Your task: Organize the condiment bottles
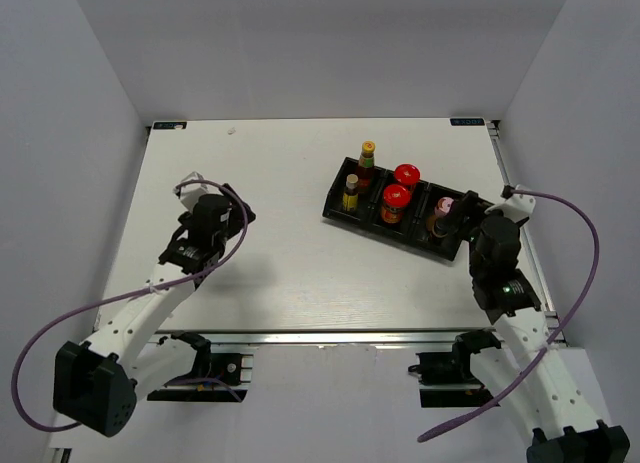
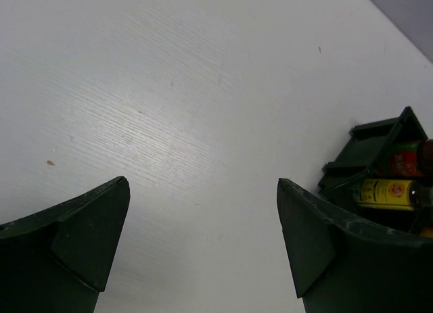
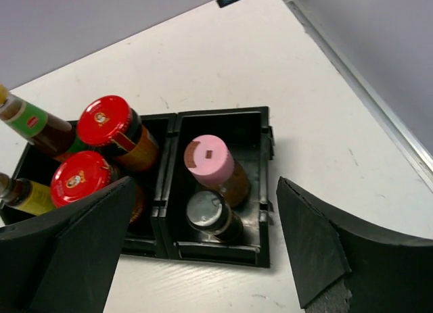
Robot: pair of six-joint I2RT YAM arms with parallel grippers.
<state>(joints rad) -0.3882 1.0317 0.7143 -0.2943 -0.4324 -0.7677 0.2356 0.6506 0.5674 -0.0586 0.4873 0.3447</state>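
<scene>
All six condiment bottles stand in the black tray [image 1: 340, 193]. Two yellow-capped bottles [image 1: 351, 192] [image 1: 368, 157] fill its left compartment. Two red-lidded jars [image 1: 396, 202] [image 1: 406, 176] fill the middle one. The pink-capped bottle [image 3: 215, 167] and the dark-capped tiny jar [image 3: 211, 214] share the right compartment. My right gripper [image 3: 203, 222] is open and empty, hovering above the near edge of that compartment; it also shows in the top view [image 1: 462, 223]. My left gripper [image 2: 203, 218] is open and empty over bare table, left of the tray; it shows in the top view too [image 1: 222, 215].
The white table [image 1: 280, 273] ends at a metal rail [image 3: 379, 117] close to the tray's right end. Grey walls stand on three sides. In the left wrist view the tray's left end [image 2: 369, 147] shows at the far right.
</scene>
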